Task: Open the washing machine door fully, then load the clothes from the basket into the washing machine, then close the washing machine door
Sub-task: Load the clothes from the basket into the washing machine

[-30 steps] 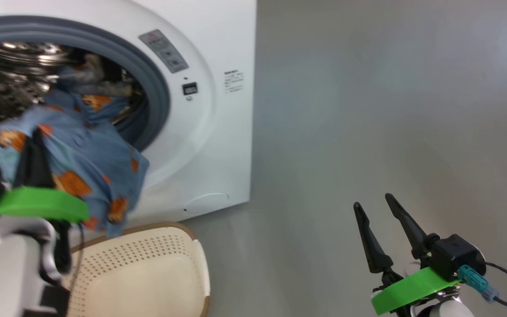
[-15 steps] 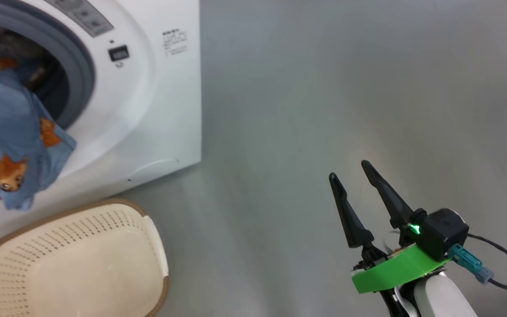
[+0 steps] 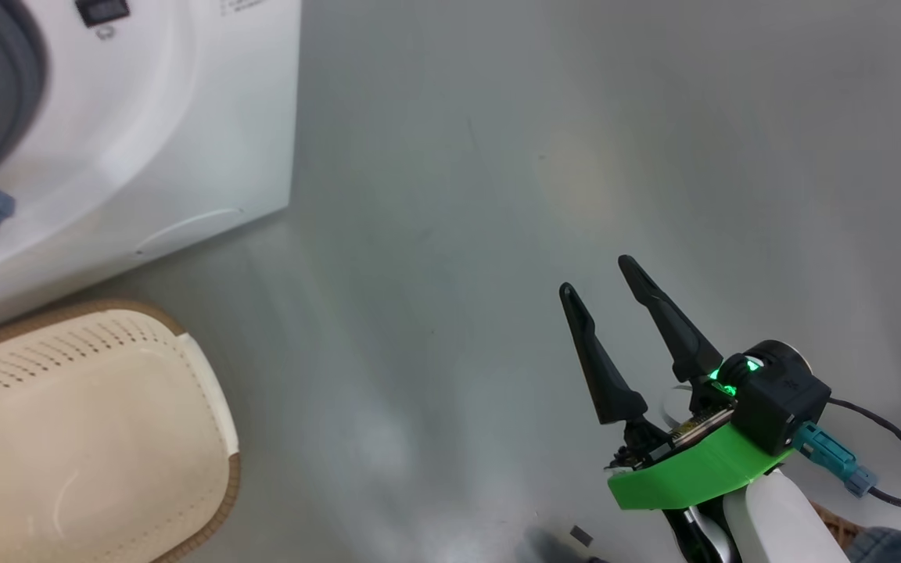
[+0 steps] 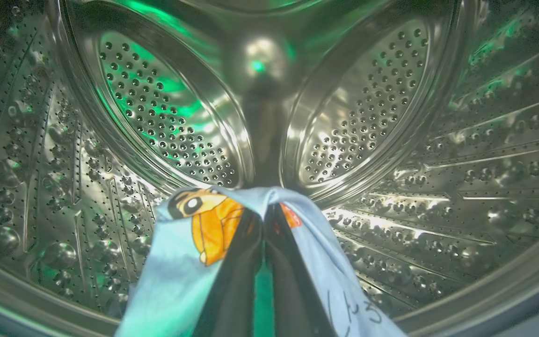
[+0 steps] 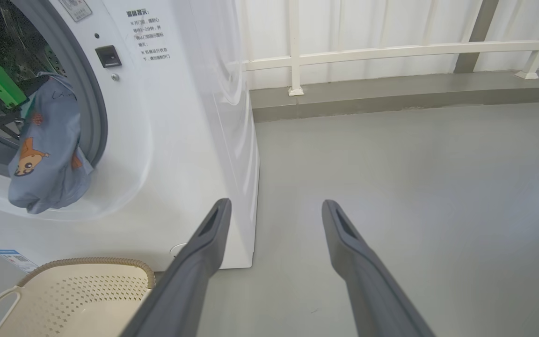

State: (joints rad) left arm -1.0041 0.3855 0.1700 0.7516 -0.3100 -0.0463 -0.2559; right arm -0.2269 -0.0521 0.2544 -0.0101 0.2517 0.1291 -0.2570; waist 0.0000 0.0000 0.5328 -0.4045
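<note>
Soft, even light fills the room, brightest on the white wall (image 5: 391, 23) at twelve o'clock in the right wrist view. The grey floor (image 3: 497, 156) carries a dull sheen and faint shadows. The head view is smeared with motion blur, worst on the basket (image 3: 91, 430) at eight o'clock. Inside the steel drum (image 4: 438, 164) it is dim, with green glow at eleven o'clock, hard white glints, and edges that bow strongly.

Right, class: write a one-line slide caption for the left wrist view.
Left tool, shut on the light blue cartoon-print garment, inside the washing machine's perforated steel drum.
</note>
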